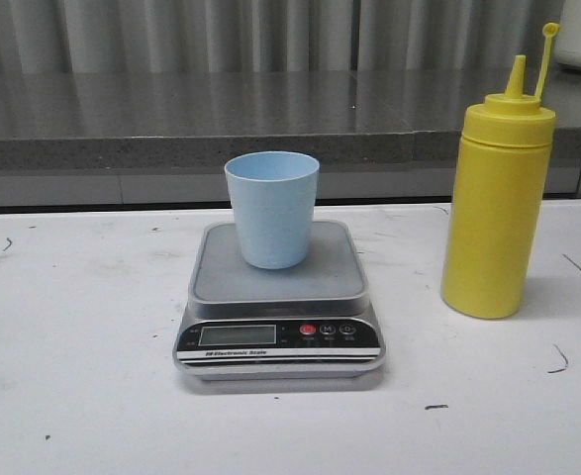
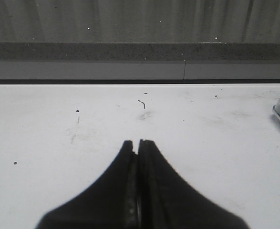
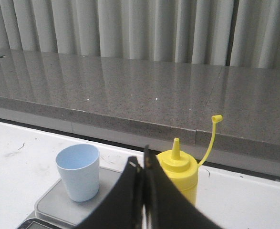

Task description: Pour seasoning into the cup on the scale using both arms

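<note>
Nothing is gripped yet: left pincer [image 2: 139, 141] and right pincer [image 3: 143, 162] closed, empty; next, I judge, right opens around the seasoning bottle [image 1: 496, 203]

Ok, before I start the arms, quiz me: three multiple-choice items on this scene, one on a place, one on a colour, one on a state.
1. Where does the cup stand?
A. on the scale platform
B. on the table beside the scale
C. on the grey ledge behind

2. What colour is the seasoning bottle?
A. red
B. yellow
C. white

3. How is the left gripper?
A. shut on the cup
B. wide open
C. shut, holding nothing

Key: 1 A, the cup's base rests on the grey platform in the front view. 2 B, body and nozzle are yellow in both views showing it. 3 C, its fingers meet over bare table in the left wrist view.
</note>
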